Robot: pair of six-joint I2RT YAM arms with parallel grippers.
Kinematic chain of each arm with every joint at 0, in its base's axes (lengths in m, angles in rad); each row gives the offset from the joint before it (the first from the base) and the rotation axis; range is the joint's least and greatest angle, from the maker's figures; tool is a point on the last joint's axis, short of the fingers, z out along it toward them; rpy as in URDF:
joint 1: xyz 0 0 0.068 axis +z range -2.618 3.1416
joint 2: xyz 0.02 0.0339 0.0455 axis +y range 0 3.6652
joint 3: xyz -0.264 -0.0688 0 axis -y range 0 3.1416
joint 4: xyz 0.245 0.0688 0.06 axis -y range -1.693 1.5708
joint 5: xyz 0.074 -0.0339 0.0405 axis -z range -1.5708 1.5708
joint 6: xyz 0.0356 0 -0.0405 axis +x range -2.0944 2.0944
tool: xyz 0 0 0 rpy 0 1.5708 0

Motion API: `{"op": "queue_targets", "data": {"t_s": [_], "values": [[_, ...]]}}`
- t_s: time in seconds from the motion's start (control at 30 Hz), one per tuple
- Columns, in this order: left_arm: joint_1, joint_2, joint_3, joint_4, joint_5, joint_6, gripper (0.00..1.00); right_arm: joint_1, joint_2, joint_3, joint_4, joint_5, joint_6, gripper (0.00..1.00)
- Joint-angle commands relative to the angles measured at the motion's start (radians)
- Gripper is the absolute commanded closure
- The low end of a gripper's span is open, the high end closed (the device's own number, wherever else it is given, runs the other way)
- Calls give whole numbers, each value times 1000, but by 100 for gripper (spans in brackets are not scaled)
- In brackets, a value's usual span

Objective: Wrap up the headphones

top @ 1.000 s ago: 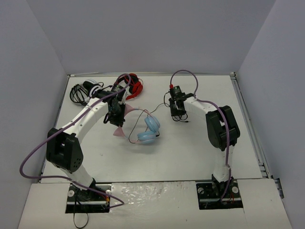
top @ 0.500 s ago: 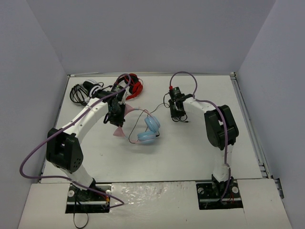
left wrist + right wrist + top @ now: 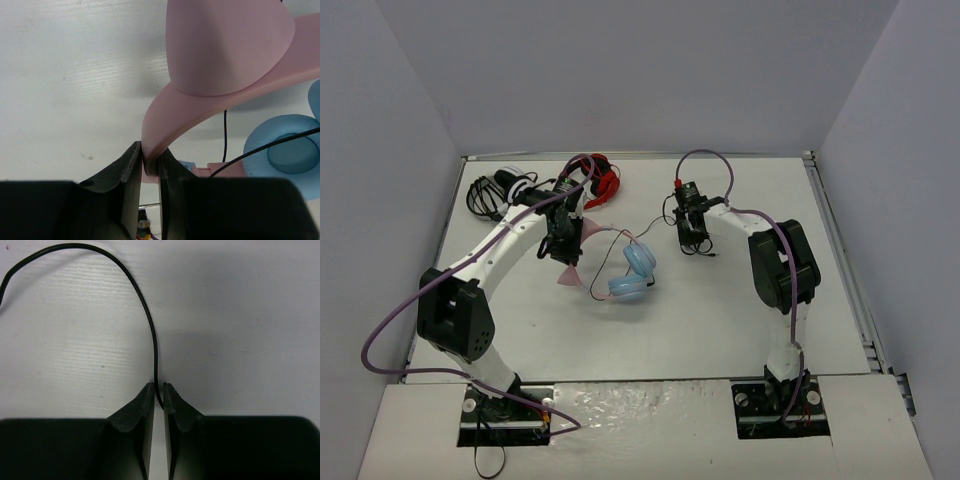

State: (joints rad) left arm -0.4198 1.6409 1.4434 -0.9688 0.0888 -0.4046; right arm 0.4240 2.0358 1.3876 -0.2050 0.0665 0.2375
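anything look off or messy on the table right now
Nothing damaged or spilled. The headphones are held by the headband, pinched in the left jaws, and their black cable trails loose to the right jaws, not yet wrapped.

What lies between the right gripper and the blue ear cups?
Bare table, crossed only by the thin black cable that the right gripper pinches. The top view shows the gap beside the ear cups; the right wrist view shows the pinch.
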Motion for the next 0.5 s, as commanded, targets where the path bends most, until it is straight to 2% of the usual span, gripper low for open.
{"op": "queue_targets", "data": {"t_s": [0.0,0.17,0.47], "values": [[-6,-54,48,13,29,-2,100,-8,3,0,-1,-6,0,93],[-6,-53,44,14,33,-2,100,-10,8,1,-2,-13,-1,100],[-8,-45,33,21,60,8,100,-9,-16,30,-6,-36,5,100]]}}
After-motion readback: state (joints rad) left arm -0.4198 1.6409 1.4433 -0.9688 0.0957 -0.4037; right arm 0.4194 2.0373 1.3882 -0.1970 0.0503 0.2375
